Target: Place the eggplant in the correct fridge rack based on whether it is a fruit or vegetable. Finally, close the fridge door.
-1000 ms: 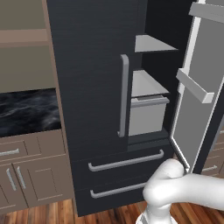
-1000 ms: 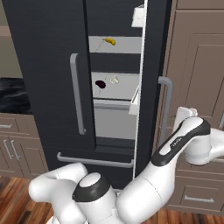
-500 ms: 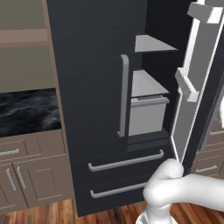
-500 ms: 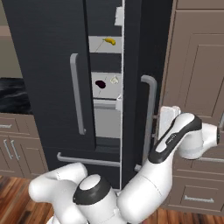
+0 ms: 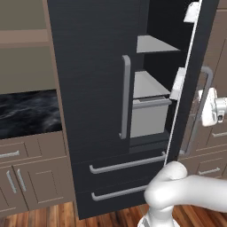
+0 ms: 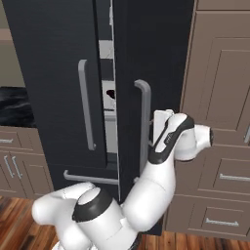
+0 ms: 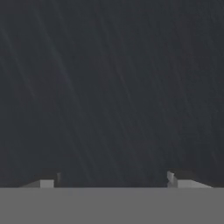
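Matte black fridge door (image 6: pixel 146 58), long grey bar handle (image 6: pixel 144 122)

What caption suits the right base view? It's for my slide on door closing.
Robot arm pressing the black fridge door toward closed, the eggplant visible on its rack through the remaining gap.

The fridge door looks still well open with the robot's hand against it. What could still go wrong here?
The fridge door still stands well open: the gap shows the eggplant inside. If the push stops early, the door may not seal. The gripper sits right beside the door's handle, so it might snag on that bar. The hand view has the fingertips flat against the dark panel, so a slip sideways could lose contact.
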### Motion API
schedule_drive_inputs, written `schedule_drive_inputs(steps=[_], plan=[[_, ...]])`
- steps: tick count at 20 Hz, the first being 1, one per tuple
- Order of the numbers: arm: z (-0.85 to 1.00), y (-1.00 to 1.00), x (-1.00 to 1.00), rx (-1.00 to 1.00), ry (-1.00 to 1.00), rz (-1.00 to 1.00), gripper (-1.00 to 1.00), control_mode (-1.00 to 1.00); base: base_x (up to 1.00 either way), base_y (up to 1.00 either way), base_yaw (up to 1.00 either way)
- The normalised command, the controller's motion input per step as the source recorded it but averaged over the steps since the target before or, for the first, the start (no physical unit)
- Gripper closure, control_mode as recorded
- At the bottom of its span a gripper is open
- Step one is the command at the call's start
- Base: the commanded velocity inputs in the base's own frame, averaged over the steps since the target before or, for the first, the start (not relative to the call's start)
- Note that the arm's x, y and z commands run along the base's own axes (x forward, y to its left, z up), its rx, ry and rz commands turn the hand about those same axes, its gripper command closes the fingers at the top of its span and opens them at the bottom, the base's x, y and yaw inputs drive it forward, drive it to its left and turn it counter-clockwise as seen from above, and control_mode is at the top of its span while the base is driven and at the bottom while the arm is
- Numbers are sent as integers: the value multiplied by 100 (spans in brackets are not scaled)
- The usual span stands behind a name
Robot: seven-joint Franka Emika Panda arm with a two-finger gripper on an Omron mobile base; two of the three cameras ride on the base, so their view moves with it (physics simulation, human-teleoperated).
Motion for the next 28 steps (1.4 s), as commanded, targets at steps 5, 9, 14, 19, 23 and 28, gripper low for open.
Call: schedule_drive_inputs(steps=[5, 9, 14, 19, 23, 28], plan=[[0, 100, 51, 0, 0, 0, -100, -100, 0, 0, 0], [0, 100, 45, -2, -5, -1, -100, -100, 0, 0, 0], [0, 100, 31, -9, -17, -18, -100, -100, 0, 0, 0], [7, 73, 45, -11, -15, -44, -100, -100, 0, 0, 0], [11, 48, 59, -10, -6, -50, -100, -100, 0, 0, 0], [2, 31, 67, -5, 0, -44, -100, -100, 0, 0, 0]])
